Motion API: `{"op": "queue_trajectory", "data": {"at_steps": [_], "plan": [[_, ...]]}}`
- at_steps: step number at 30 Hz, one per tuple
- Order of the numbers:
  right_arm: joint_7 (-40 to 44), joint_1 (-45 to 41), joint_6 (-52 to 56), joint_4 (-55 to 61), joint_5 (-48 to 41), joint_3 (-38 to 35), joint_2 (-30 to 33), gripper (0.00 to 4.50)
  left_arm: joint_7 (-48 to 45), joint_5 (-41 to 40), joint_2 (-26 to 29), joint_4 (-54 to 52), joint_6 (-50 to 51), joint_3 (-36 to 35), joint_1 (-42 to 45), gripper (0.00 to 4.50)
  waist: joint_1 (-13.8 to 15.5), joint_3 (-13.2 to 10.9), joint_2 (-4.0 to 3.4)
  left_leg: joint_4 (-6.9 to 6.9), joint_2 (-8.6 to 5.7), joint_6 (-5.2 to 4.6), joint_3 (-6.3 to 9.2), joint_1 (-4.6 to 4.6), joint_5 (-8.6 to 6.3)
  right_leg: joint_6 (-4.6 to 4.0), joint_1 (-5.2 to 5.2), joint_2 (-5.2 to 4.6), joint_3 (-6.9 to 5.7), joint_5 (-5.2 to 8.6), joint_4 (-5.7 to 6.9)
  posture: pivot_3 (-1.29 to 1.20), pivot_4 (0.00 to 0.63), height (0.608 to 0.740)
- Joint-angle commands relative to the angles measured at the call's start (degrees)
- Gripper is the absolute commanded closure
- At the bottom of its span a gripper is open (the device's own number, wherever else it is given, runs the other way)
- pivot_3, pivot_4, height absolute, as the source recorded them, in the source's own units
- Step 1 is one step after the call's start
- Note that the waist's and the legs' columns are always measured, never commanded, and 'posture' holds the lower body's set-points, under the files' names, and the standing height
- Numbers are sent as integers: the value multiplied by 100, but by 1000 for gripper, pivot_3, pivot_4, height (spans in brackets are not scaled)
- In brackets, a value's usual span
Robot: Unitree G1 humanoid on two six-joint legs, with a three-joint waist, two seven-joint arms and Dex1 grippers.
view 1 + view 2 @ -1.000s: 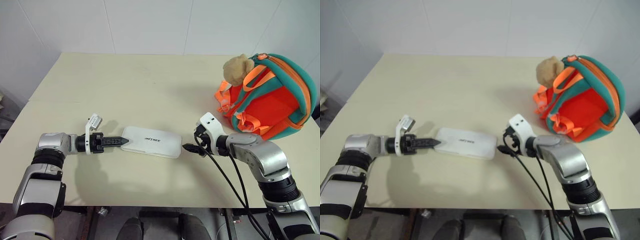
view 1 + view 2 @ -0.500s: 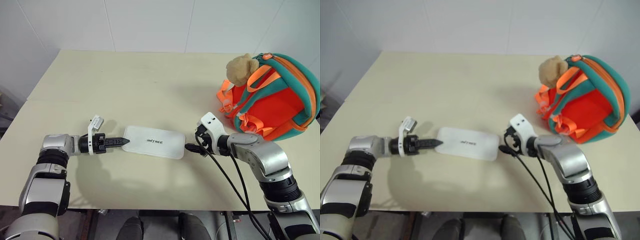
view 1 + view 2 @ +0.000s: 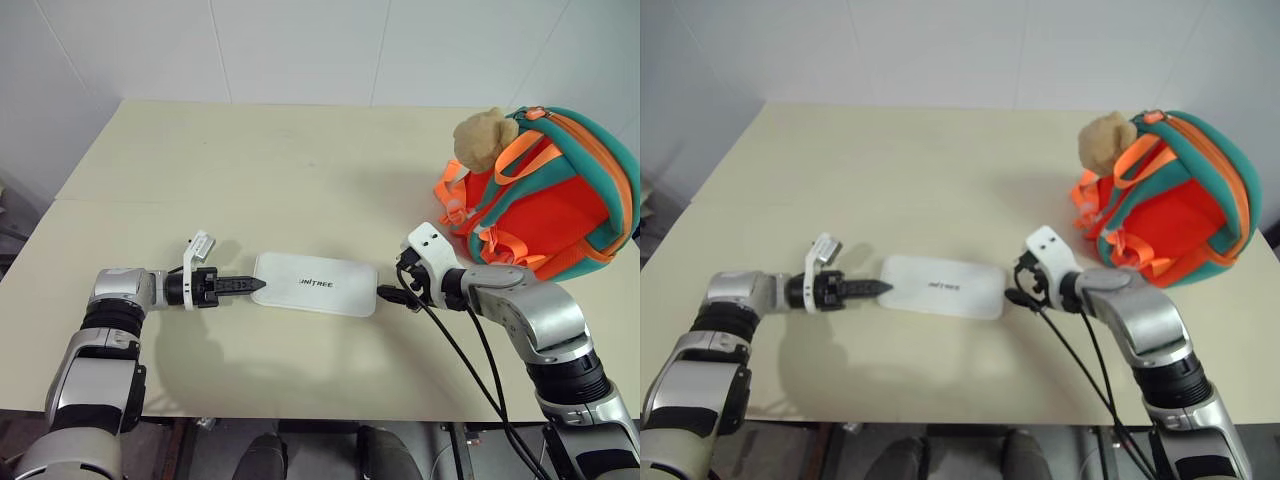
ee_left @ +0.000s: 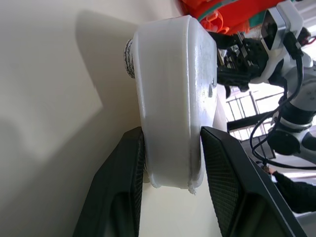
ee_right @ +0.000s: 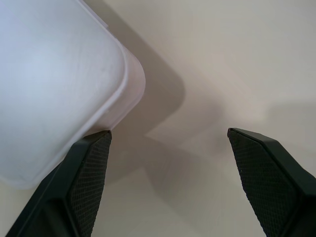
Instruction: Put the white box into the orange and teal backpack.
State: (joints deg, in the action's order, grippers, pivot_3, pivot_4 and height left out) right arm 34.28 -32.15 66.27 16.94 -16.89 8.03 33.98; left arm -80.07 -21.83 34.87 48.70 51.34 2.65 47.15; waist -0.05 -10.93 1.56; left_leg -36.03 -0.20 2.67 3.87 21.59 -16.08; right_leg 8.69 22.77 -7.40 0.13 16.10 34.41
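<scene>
On the tabletop [image 3: 300, 180], the left gripper [image 3: 255, 285] pinches the white box's [image 3: 315, 284] end; right gripper [image 3: 385, 295] gapes empty opposite, seemingly touching; lift level toward the backpack [image 3: 545, 195].

The flat white plastic box [image 3: 316, 284] looks smooth and a little glossy. The rounded orange and teal cloth backpack [image 3: 548, 195] looks soft and matt. The black finger pads [image 5: 91, 170] show a fine rough texture, and the pale beige table [image 3: 300, 160] is smooth and matt.

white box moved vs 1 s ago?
Yes. The white box has slid toward the backpack, the gap to it narrower. The left gripper is clamped on its near end; the open right gripper sits at the other.
</scene>
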Motion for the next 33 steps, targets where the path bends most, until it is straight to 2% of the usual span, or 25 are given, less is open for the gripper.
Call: {"op": "queue_trajectory", "data": {"at_steps": [1,13,20,33], "plan": [[75,24,-141,354,-153,85,-88,0,140,-75,-254,-382,146,-20,-57,3040,2,0,0,0,0,0,0,0,0,0,0,0,0,0,0,0,150,740],[70,76,-89,438,-149,-21,18,0,581,-942,-265,-1085,1473,-1142,-125,3258,-34,-1,1,2,1,0,0,1,0,1,4,1,0,0,1,0,150,740],[93,30,-151,333,-129,4,44,0,629,-695,-291,-1386,1368,-691,-475,3271,-20,-1,1,7,1,3,-1,2,0,0,8,1,1,1,-2,0,150,740],[88,10,-174,296,-107,29,3,0,698,-135,-439,-1119,200,-155,-345,3272,2,0,1,-3,1,4,-1,1,1,1,2,0,1,0,-25,0,150,740]]}}
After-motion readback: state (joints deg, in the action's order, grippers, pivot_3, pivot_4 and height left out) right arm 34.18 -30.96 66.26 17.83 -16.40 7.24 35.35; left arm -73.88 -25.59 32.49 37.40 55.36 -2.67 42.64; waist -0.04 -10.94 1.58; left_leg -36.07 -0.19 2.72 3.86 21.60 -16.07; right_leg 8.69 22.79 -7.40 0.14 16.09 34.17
